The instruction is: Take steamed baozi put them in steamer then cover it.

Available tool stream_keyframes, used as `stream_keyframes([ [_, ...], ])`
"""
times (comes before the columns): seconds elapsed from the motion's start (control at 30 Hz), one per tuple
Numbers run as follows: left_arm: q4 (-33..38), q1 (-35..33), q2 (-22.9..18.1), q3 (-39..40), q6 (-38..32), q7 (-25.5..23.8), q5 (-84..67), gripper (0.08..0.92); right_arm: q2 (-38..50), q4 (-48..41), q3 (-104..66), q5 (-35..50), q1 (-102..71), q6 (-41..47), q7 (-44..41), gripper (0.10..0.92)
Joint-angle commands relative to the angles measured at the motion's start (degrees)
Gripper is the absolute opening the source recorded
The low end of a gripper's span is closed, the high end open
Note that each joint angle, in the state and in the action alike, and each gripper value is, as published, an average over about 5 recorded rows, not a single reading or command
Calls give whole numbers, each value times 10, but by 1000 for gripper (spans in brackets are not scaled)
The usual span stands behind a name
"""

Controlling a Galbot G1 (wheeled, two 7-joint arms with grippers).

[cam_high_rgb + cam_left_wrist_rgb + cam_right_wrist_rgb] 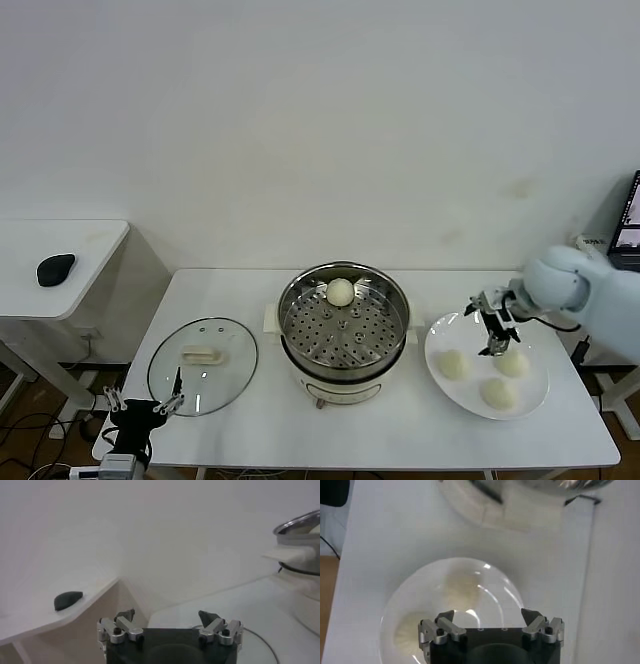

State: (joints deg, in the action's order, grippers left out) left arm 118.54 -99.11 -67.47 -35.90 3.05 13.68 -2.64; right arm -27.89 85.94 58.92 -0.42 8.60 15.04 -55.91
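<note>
The shiny steamer (296, 303) stands mid-table with one steamed baozi (340, 291) on its perforated tray. Three more baozi (453, 364) (512, 362) (497, 392) lie on a white plate (432, 345) to its right. My right gripper (497, 345) hangs open just above that plate, between the two farther buns, holding nothing. In the right wrist view the gripper (490, 616) is over the plate (395, 610), with a baozi (461, 591) ahead of it. The glass cover (203, 378) lies flat left of the steamer. My left gripper (140, 405) waits open at the table's front left edge, beside the cover.
A higher side table (90, 240) with a black mouse (55, 268) stands to the left. A dark screen (630, 225) shows at the right edge. The steamer's white base handle (505, 515) juts toward the plate. In the left wrist view the steamer (300, 530) is off to the side.
</note>
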Motion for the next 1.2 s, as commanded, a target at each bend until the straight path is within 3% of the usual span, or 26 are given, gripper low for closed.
stream_keyframes([
  [0.03, -1, 0, 0, 0, 1, 0, 1, 823, -25, -47, -65, -32, -107, -1, 2, 823],
  [0.63, 0, -1, 0, -3, 2, 0, 2, 823, -85, -87, -88, -41, -143, -2, 19, 813],
  [1.2, 2, 0, -4, -3, 1, 1, 3, 823, -86, -89, -99, -55, -138, 5, 15, 603],
])
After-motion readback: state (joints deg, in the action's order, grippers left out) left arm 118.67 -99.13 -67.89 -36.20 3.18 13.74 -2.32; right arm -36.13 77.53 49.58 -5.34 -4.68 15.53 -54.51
